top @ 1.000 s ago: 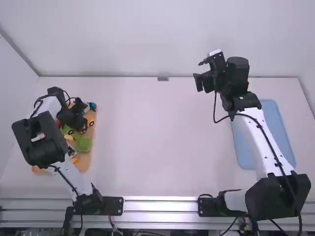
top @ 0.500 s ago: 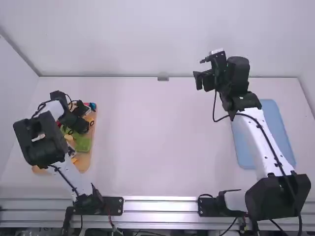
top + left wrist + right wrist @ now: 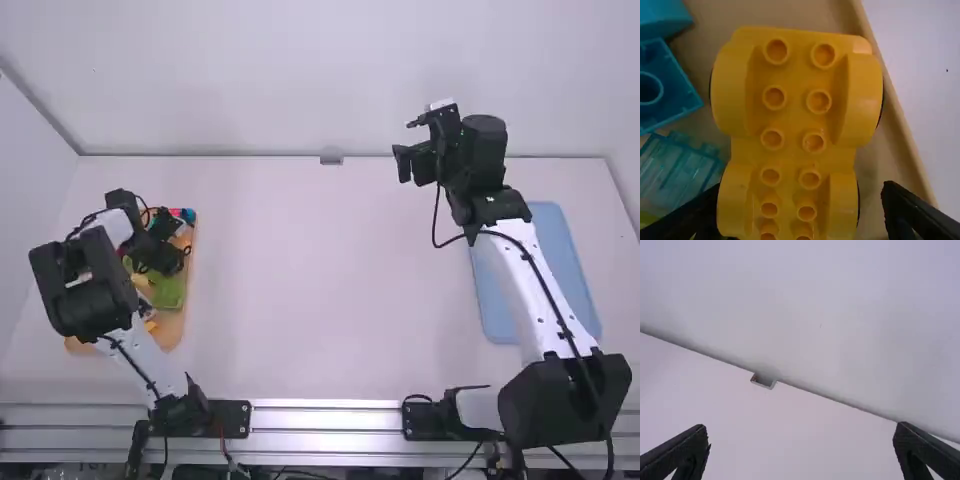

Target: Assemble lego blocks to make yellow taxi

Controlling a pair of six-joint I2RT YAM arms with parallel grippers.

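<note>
Left hand (image 3: 170, 259) has shifted slightly, yellow car base (image 3: 793, 117) partly cut off.

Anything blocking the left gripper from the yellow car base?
Nothing visible stands between the left gripper and the yellow car base; its fingers are open. A clear blue block lies close beside the base, near one finger, and might get nudged.
</note>
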